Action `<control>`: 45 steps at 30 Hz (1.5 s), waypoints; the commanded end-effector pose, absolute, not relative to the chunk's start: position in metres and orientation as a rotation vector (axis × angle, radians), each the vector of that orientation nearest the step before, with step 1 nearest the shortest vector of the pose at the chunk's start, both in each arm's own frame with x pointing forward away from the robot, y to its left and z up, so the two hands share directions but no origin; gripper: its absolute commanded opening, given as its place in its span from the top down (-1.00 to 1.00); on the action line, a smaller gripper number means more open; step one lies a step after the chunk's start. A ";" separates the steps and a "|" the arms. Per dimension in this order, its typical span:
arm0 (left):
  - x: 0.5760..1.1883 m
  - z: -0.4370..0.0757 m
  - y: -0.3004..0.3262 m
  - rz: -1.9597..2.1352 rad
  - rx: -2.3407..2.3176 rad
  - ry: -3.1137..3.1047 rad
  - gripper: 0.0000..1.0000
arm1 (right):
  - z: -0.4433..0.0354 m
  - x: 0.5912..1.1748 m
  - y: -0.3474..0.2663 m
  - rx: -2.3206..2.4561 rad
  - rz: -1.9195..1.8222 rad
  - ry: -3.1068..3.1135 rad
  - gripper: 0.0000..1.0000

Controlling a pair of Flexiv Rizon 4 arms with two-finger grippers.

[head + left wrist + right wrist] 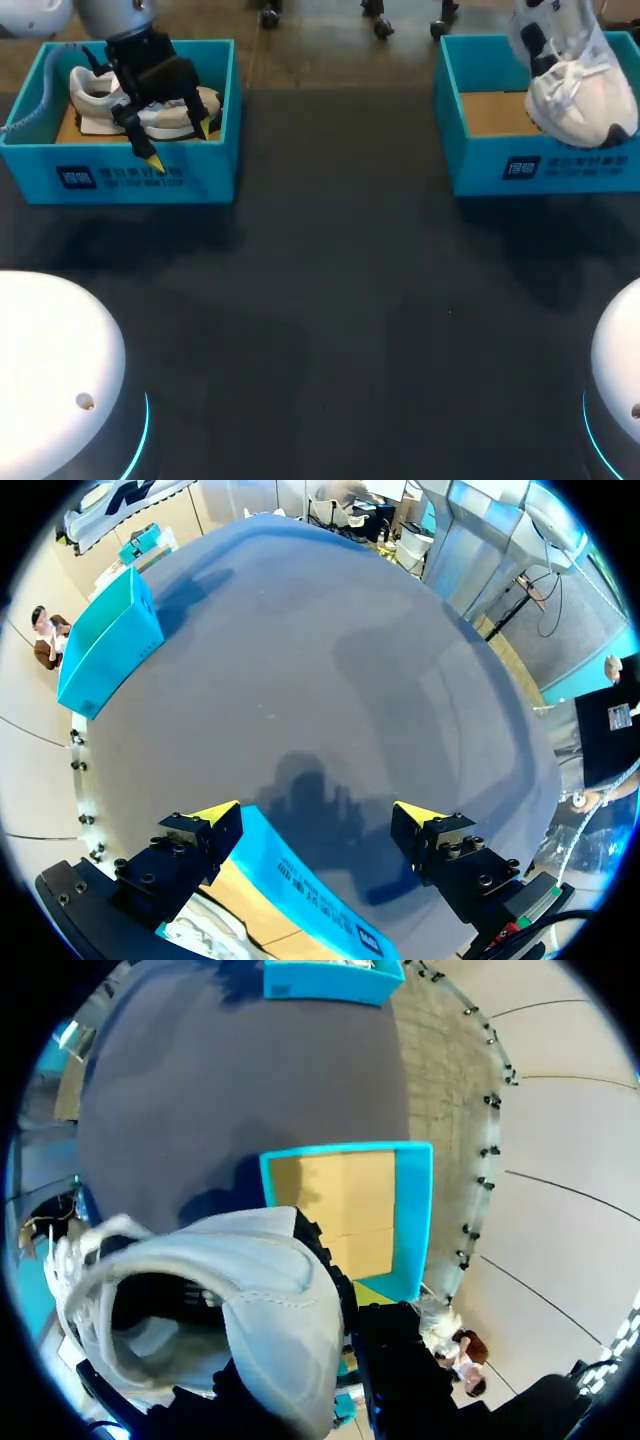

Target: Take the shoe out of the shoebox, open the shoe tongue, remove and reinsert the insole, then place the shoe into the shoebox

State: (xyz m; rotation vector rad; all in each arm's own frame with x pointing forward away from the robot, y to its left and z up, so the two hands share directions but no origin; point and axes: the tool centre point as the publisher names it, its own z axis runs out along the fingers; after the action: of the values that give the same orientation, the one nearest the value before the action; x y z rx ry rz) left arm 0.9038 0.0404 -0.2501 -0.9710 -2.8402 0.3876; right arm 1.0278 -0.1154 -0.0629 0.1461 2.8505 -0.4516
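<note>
- Head view: the left gripper (pixel 178 142) hangs over the left shoebox (pixel 120 180) with its yellow tips spread apart. One tip is at the front wall and the other is above the boxed shoe (pixel 90 95), which stands upright on the cardboard floor. At the far right of the dark table (pixel 330 300), the lifted shoe (pixel 575 95) is held toe-down above the right shoebox (pixel 540 170).
- Left wrist view: the left gripper (pixel 318 820) is wide open and holds nothing. The left shoebox's front wall (pixel 300 890) runs under the gap, and a sliver of the boxed shoe (pixel 200 932) shows beneath one finger.
- Right wrist view: the right gripper (pixel 340 1360) appears clamped on the lifted shoe's (pixel 260 1290) heel, though its tips are mostly hidden. The right shoebox (pixel 412 1220) lies open below.
</note>
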 end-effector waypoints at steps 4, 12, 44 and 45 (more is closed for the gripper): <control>0.904 -0.250 0.041 0.383 -0.973 -2.840 -1.00 | -0.056 1.090 -0.147 0.013 -0.504 2.868 1.00; 0.904 -0.250 0.041 0.383 -0.973 -2.840 -1.00 | -0.077 1.137 -0.184 -0.022 -0.364 2.888 1.00; 0.904 -0.250 0.041 0.383 -0.973 -2.840 -1.00 | -0.088 1.189 -0.241 0.128 -0.287 2.790 1.00; 0.904 -0.250 0.041 0.383 -0.973 -2.840 -1.00 | -0.088 1.189 -0.242 0.142 -0.288 2.791 1.00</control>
State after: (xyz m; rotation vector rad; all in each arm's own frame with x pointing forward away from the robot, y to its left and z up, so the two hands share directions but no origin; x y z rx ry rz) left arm 0.9037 0.0402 -0.2502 -0.9717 -2.8399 0.3873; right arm 1.1915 -0.2390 -0.0868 0.1352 2.7940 -0.2950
